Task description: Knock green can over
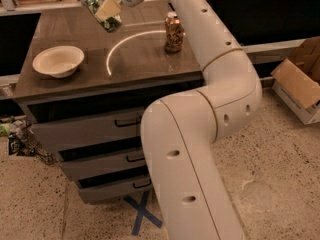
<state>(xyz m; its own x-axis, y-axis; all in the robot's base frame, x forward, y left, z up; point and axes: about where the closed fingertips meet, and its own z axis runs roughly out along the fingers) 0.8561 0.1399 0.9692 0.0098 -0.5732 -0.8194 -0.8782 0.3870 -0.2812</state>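
Note:
The green can (114, 23), green and white with a silver top, is tilted and held in the air above the back left of the dark wooden tabletop (145, 59). My gripper (104, 11) is at the top of the camera view, shut on the can, with one cream finger (108, 7) lying across its side. The can's silver top points up and to the left. My white arm runs from the gripper down the middle of the view.
An orange-gold can (173, 32) stands upright at the right of the top. A cream bowl (58, 60) sits at the left. Drawers (85, 129) are below. A cardboard box (300, 86) is on the floor at right, clutter (20, 139) at left, and a blue tape cross (142, 215) on the floor.

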